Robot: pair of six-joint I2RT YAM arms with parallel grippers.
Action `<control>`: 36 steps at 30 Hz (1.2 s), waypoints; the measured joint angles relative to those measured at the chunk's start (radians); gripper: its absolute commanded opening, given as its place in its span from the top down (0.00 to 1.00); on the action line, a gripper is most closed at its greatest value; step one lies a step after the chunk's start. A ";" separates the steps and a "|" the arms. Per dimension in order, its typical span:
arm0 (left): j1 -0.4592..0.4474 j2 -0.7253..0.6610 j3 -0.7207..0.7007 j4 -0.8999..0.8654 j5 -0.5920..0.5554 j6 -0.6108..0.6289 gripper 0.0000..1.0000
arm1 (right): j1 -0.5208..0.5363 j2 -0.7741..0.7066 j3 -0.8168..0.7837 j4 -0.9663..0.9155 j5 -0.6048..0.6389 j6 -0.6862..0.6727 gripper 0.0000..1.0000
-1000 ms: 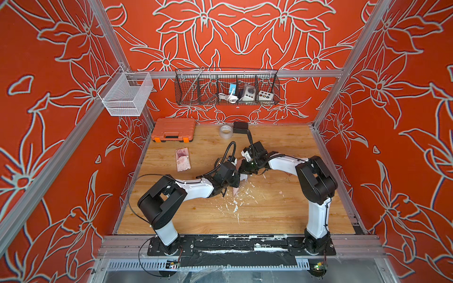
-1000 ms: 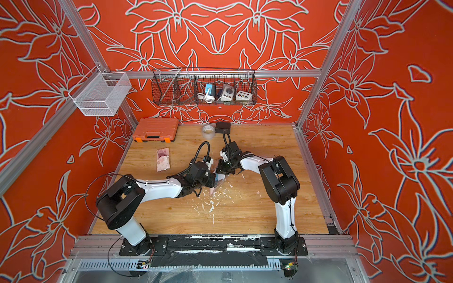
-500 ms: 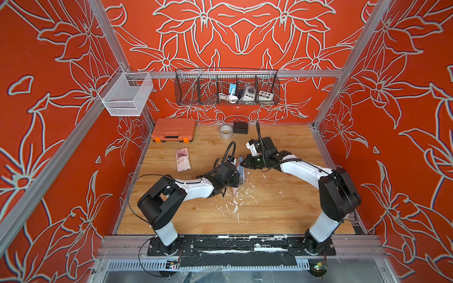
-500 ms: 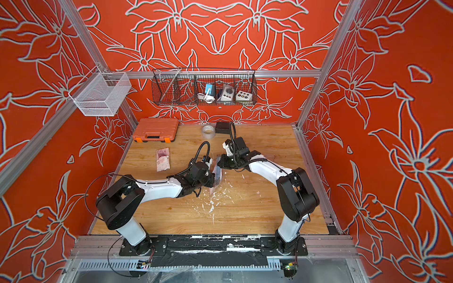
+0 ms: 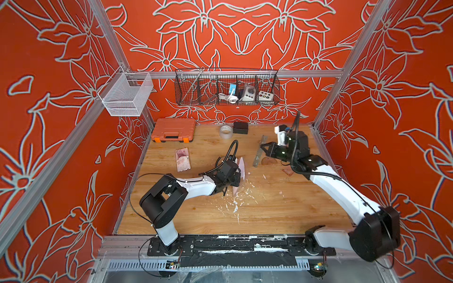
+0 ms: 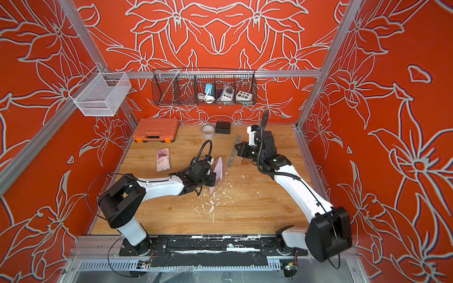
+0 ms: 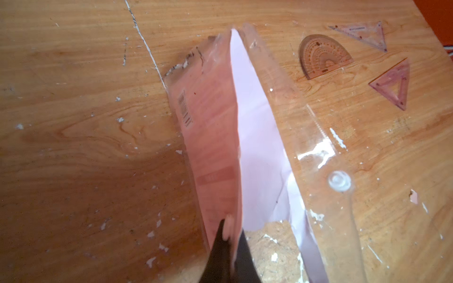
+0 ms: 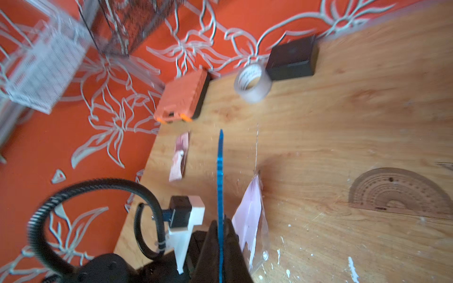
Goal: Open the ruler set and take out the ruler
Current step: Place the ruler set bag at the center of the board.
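Orange walls with pale flower outlines close in a scuffed wooden table (image 5: pixel 282 213) littered with white flecks. At the far left an orange case (image 5: pixel 173 129) sits against the back wall, with a crumpled pink packet (image 5: pixel 182 159) in front of it.

Near the middle, the left gripper (image 7: pixel 229 232) is clenched on one edge of the ruler set pouch (image 5: pixel 241 169). The pouch stands up off the wood with its mouth gaping, the pale paper liner showing inside.

To the right, the right gripper (image 8: pixel 221 227) is clamped on the blue ruler (image 8: pixel 221 183), seen edge-on between the fingers. In a top view the ruler (image 6: pixel 234 152) hangs slanted, clear of the pouch and apart from it — it looks fully out. Beyond it a protractor (image 7: pixel 323 57) and two set squares (image 7: pixel 394 84) lie flat on the wood.

The worry from here is that pinch. It sits at one spot on a long, slick strip, so a quick swing could let the ruler pivot or slide out. Lowered carelessly, its free end could clip the protractor. The pouch is held only by its edge — it might flop over or shed its liner.
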 measured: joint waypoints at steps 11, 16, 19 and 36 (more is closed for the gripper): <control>-0.001 0.166 0.305 -0.199 -0.056 -0.005 1.00 | -0.198 0.004 -0.387 0.034 -0.070 0.187 1.00; -0.008 0.277 0.454 -0.278 -0.100 -0.006 1.00 | -0.198 0.047 -0.428 0.079 -0.113 0.192 1.00; -0.013 0.335 0.539 -0.324 -0.121 -0.006 1.00 | -0.198 0.085 -0.433 0.125 -0.121 0.197 1.00; -0.044 0.478 0.761 -0.448 -0.148 -0.033 0.74 | -0.235 0.275 -0.438 0.290 -0.122 0.234 1.00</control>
